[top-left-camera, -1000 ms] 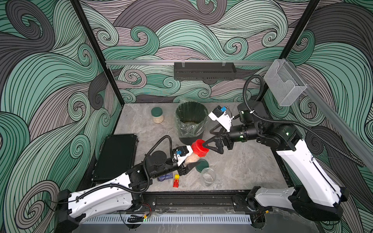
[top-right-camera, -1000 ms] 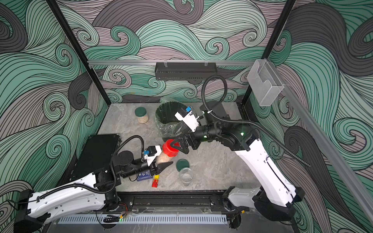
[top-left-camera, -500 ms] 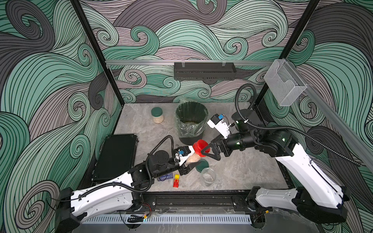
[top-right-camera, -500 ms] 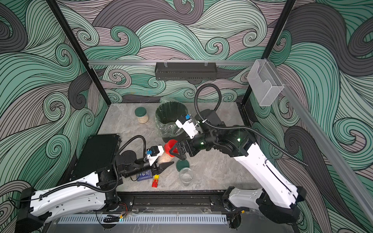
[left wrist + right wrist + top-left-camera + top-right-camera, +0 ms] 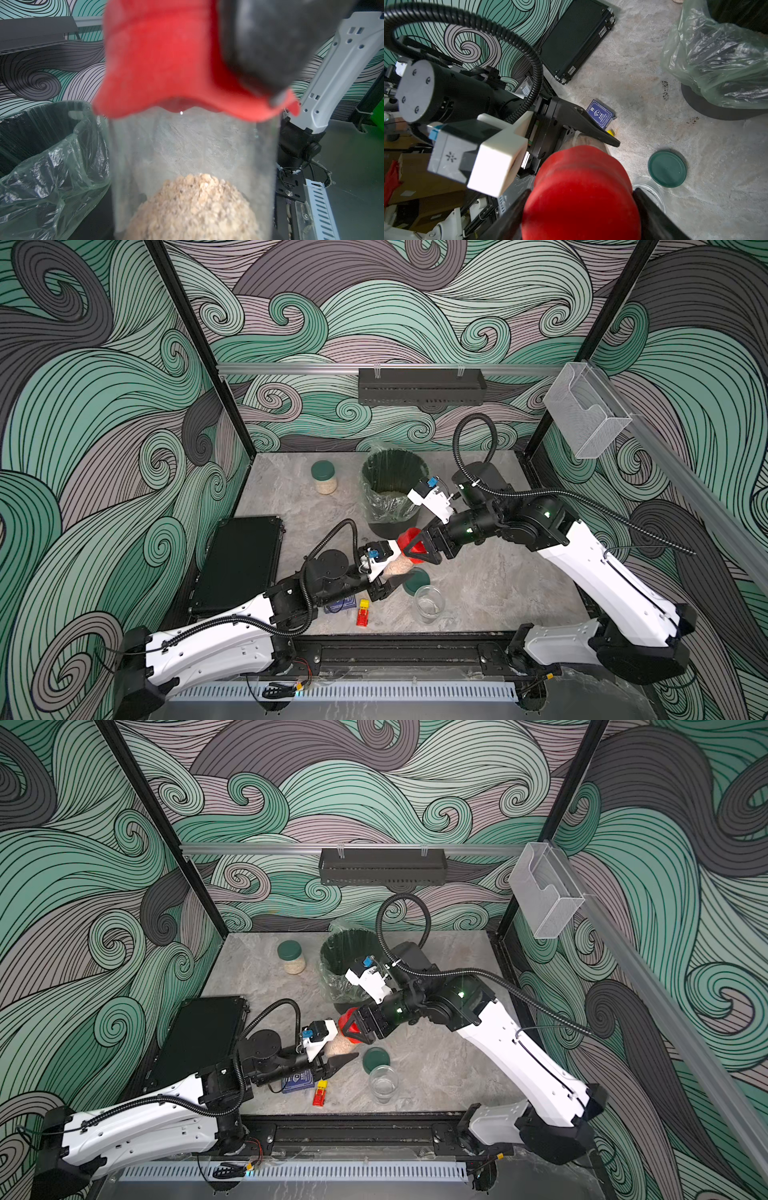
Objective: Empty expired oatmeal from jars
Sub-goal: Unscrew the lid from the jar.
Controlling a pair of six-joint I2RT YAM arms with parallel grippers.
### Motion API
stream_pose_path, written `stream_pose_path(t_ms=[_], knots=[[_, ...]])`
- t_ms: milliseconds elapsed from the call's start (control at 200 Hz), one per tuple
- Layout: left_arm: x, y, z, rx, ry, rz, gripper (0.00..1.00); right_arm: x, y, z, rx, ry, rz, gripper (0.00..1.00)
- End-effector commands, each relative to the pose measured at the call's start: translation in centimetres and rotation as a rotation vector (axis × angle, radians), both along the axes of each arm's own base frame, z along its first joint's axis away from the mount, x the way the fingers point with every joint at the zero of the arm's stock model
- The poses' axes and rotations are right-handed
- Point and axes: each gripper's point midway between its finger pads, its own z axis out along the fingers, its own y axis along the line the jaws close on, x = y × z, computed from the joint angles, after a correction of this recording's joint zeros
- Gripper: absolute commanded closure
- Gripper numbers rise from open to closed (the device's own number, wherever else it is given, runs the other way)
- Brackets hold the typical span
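Observation:
A clear jar (image 5: 397, 566) (image 5: 336, 1046) with a red lid (image 5: 409, 541) (image 5: 348, 1023) hangs tilted above the table's front middle. My left gripper (image 5: 388, 572) (image 5: 340, 1052) is shut on its glass body. My right gripper (image 5: 415, 549) (image 5: 355, 1027) (image 5: 580, 207) is shut on the red lid (image 5: 581, 197), one black finger on each side. In the left wrist view, oatmeal (image 5: 193, 209) is heaped inside the jar (image 5: 193, 145) under the lid (image 5: 162, 58). A second jar (image 5: 324, 477) (image 5: 292, 957) with a green lid and oatmeal stands at the back left. A third jar (image 5: 429, 603) (image 5: 383, 1082) stands open beside a loose green lid (image 5: 416, 581) (image 5: 667, 169).
A black bin (image 5: 390, 489) (image 5: 345, 965) with a clear liner (image 5: 52, 166) stands just behind the held jar. A black case (image 5: 239, 562) lies at the left. A blue card box (image 5: 340, 605) (image 5: 600, 113) and a red and yellow toy (image 5: 363, 612) lie near the front edge.
My right gripper has come down and leftward onto the red lid and closed on it. The left gripper has kept hold of the jar, almost in place.

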Motion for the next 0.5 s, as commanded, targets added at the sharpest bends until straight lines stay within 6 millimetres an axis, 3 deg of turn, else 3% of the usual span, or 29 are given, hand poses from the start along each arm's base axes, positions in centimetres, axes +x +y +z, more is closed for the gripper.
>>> stream_pose_path(t_ms=[0,185,280,360,495], knots=[[0.3,0.0,3.0,-0.069,-0.042,0.013,0.39,-1.1,0.4,1.4,0.055,-0.002,0.059,0.41],[0.1,0.1,3.3,-0.077,-0.039,0.005,0.38,-2.4,0.8,2.8,0.128,-0.073,0.180,0.51],[-0.3,0.0,3.5,-0.097,-0.017,-0.010,0.38,-5.4,0.8,3.6,0.219,-0.216,0.440,0.51],[-0.7,-0.2,3.8,-0.112,0.004,-0.036,0.39,-6.4,0.2,3.6,0.248,-0.391,0.581,0.51],[-0.7,-0.2,3.4,-0.107,0.031,-0.033,0.40,-8.3,-0.5,3.6,0.331,-0.596,0.782,0.41]])
